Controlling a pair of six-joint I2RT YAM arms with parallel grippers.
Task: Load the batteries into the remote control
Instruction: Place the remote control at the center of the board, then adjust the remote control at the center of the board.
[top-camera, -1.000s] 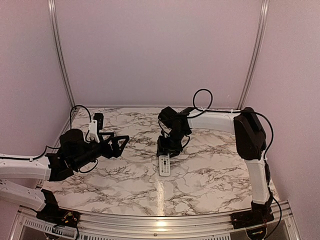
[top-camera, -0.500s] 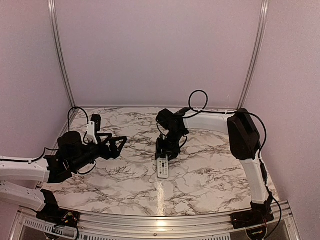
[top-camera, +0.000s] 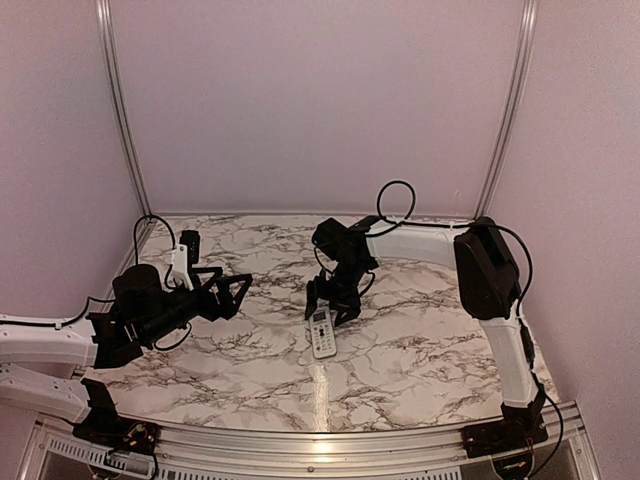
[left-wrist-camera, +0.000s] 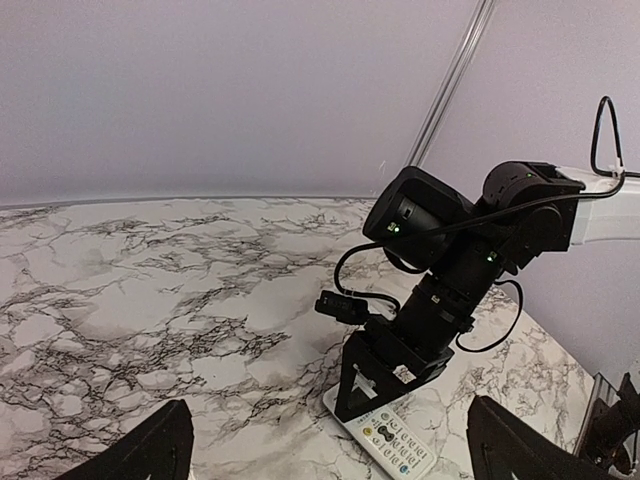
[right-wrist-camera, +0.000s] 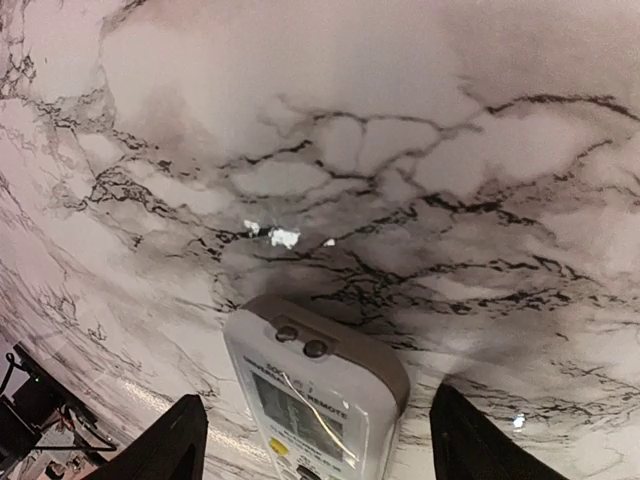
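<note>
A: From up top, where is the remote control (top-camera: 321, 333)?
B: It lies flat on the marble table (top-camera: 430, 345), close to the middle. It is small, thin and white, with its buttons facing up. It sits a bit crooked.
A: And the right gripper (top-camera: 331, 308)?
B: It hangs right over the far end of the remote. Its two black fingers are spread, one on each side.
A: What about the left gripper (top-camera: 234, 295)?
B: It is off to the left, well apart from the remote. Its fingers are spread wide with nothing in them.
A: Now the left wrist camera. What shows?
B: The left fingers (left-wrist-camera: 150, 450) sit in the bottom corners, far apart, gripping nothing. Ahead, the right gripper stands over the remote (left-wrist-camera: 392, 437). I see rows of little buttons on its white face. Some are dark and a few are coloured.
A: And the right wrist camera?
B: That one looks down at the table. The remote (right-wrist-camera: 318, 392) pokes up from the bottom edge, between the two right fingers (right-wrist-camera: 150, 448). There is a gap on each side, so they do not touch it. The gripper is wide open and holds nothing.
A: How does the remote look up close?
B: White, with round corners. Two small dark knobs sit at its top end. Below them are a little grey screen, some tiny print and a yellow button. The picture's edge cuts off the rest.
</note>
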